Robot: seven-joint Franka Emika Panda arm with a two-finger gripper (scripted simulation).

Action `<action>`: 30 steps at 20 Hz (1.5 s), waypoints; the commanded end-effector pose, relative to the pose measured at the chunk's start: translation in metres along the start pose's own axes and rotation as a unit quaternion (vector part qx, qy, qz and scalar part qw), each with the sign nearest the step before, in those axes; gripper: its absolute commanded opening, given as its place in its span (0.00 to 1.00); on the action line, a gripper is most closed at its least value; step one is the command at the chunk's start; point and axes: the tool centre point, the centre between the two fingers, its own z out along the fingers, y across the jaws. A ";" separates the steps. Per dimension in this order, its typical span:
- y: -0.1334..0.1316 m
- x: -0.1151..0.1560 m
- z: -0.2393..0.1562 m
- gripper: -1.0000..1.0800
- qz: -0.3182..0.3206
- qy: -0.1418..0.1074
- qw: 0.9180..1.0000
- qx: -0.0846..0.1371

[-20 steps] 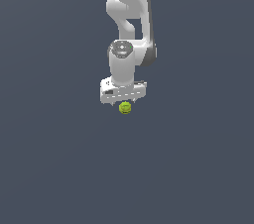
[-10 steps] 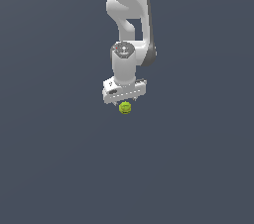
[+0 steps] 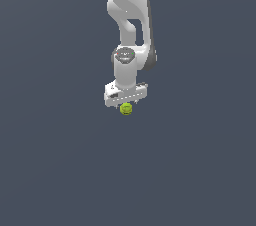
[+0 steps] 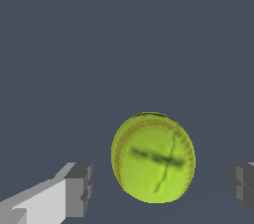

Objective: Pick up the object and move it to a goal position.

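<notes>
The object is a small yellow-green ball (image 3: pixel 126 109) with reddish seam lines and dark marks, lying on the flat grey floor. The white gripper (image 3: pixel 126 105) hangs straight above it, pointing down, with the ball showing just below the hand. In the wrist view the ball (image 4: pixel 154 157) lies between the two grey fingertips (image 4: pixel 78 191). A clear gap shows on each side of it. The gripper (image 4: pixel 159 188) is open and holds nothing.
A plain dark grey floor (image 3: pixel 60 170) fills both views. The white arm (image 3: pixel 129 15) rises from the gripper toward the top of the exterior view. No other objects or a goal marker show.
The hand has sunk slightly toward the ball. The ball has not moved.
</notes>
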 end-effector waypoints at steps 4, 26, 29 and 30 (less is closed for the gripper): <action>0.000 -0.001 0.025 0.96 -0.001 0.000 1.000 0.000; 0.001 -0.002 0.022 0.00 -0.001 0.000 1.000 0.000; 0.002 -0.004 0.012 0.00 -0.001 0.000 1.000 0.000; 0.002 -0.005 0.007 0.00 -0.001 0.000 1.000 0.000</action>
